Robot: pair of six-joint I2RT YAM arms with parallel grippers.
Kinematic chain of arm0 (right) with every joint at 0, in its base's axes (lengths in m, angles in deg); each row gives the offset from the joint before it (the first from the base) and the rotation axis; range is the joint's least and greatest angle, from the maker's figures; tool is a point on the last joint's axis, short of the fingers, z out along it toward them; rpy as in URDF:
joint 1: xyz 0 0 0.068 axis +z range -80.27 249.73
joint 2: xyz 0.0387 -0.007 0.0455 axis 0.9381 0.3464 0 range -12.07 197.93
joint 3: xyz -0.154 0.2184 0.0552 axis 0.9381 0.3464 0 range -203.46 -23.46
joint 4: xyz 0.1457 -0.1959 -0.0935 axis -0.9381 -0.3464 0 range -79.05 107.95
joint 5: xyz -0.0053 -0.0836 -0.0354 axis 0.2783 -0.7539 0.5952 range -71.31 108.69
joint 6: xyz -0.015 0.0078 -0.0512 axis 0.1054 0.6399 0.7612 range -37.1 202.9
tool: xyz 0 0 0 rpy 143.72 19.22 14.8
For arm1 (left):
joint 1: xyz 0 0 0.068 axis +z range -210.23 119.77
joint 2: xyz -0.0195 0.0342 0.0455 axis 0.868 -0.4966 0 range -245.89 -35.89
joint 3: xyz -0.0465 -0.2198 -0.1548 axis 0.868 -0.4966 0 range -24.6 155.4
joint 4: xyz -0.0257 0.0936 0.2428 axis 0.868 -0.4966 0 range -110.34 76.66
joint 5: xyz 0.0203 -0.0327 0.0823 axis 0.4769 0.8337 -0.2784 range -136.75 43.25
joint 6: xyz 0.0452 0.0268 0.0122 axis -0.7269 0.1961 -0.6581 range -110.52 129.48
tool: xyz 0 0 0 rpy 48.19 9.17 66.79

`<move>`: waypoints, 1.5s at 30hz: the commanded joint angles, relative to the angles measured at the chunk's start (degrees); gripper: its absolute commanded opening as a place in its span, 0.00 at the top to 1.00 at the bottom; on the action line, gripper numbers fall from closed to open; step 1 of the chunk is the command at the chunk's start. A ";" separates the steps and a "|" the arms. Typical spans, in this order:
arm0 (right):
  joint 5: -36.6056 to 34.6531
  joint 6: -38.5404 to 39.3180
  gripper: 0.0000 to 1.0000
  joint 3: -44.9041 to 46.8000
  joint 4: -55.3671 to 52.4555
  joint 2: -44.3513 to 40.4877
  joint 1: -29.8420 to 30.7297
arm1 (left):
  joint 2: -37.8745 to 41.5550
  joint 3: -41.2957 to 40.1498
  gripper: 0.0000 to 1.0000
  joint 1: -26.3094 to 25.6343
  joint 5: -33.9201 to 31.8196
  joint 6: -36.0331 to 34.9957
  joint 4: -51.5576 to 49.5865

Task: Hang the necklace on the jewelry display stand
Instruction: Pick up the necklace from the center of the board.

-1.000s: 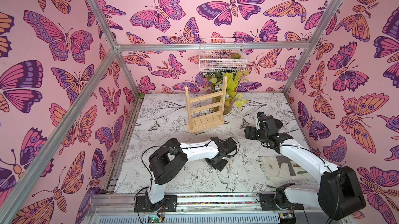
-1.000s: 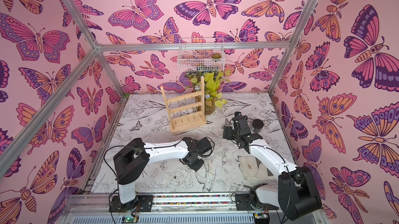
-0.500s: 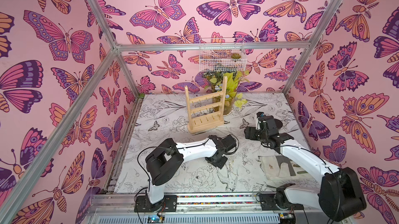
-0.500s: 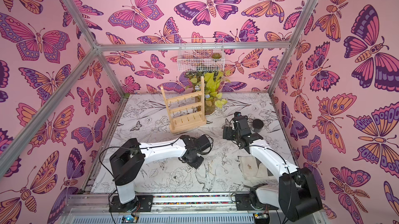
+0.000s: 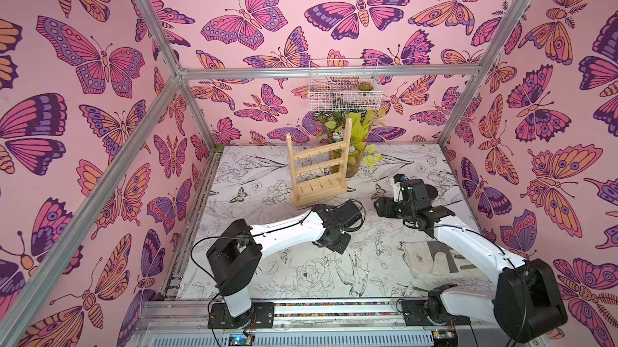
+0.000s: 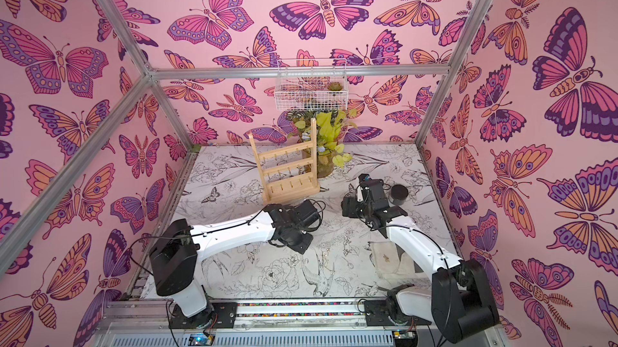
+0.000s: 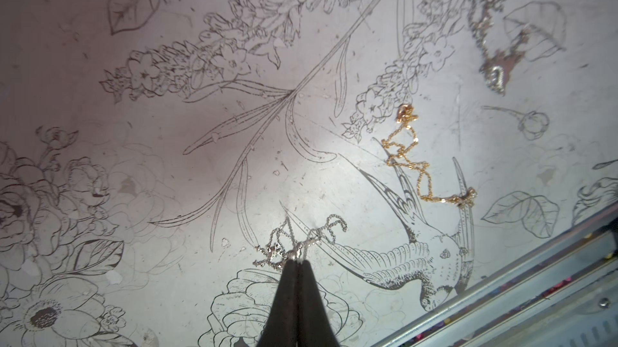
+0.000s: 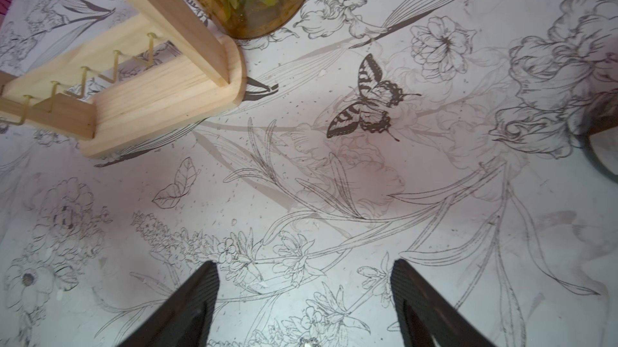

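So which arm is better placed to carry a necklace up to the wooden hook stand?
Left, probably. The left gripper is shut on a silvery chain, so it need only lift. The right gripper is open and empty, near the wooden jewelry stand.

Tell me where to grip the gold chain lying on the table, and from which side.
Best bet: pinch the gold chain at a single strand in its middle zigzag, coming straight down from above: it lies flat and slack on the table, and both ends are bunched. The left gripper is shut on the silver chain.
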 commanded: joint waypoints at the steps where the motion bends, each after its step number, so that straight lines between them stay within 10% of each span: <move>1: 7.66 0.85 0.17 0.78 2.26 0.13 1.44 | 3.75 -0.77 1.00 0.51 -1.71 1.43 -0.37; 24: 39.39 2.92 0.13 11.73 32.82 1.26 10.19 | 17.68 8.60 1.00 0.70 -7.12 0.65 -2.50; 37: 41.41 6.70 0.11 9.80 36.41 -0.59 11.42 | 15.28 21.60 1.00 1.16 -7.49 -3.48 -7.73; 45: 43.34 4.29 0.27 5.81 43.38 4.72 15.50 | 14.57 24.39 1.00 1.84 -6.76 -3.62 -9.34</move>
